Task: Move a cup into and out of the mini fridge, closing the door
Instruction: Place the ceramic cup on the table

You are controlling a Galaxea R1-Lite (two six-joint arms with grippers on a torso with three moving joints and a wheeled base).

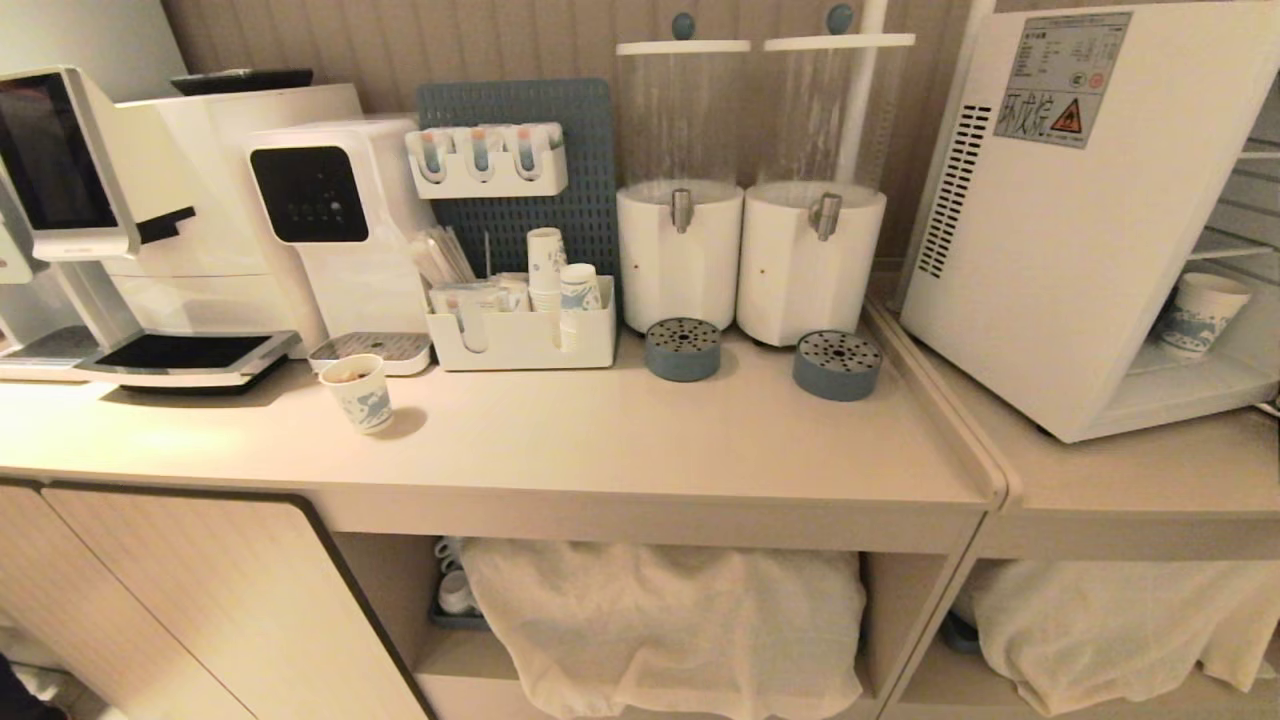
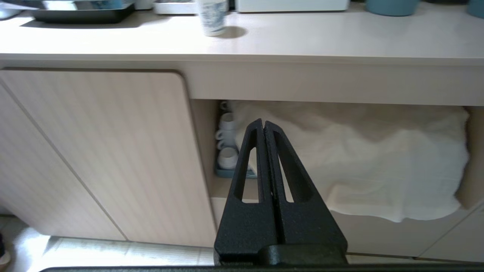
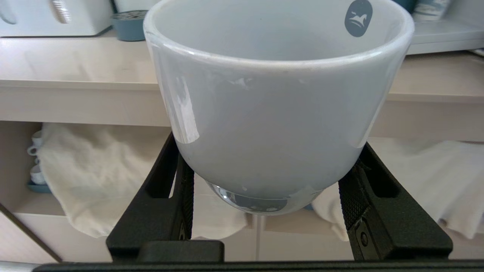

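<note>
Right gripper (image 3: 264,196) clamped on cup (image 3: 272,113), held upright in front of counter; interior looks empty (blue mark inside rim). Left gripper (image 2: 264,126) pinched closed, holding nothing, before lower shelf with draped white cloth (image 2: 378,158). On counter (image 1: 640,440): paper cup (image 1: 358,392), contents unclear. Further right, mini fridge (image 1: 1060,240), interior partly cut off, patterned cup (image 1: 1203,315) on its shelf; door not visible.

The left pincer (image 2: 264,124) was matte black with a fine grainy texture, each finger (image 2: 245,166) a long tapering wedge pierced by a narrow slot, rising from a broad black base. The right pincer (image 3: 264,189) was the same black, its fingers (image 3: 359,204) lined with cross-hatched grip pads. A small round screw sat near one pad's lower end.
</note>
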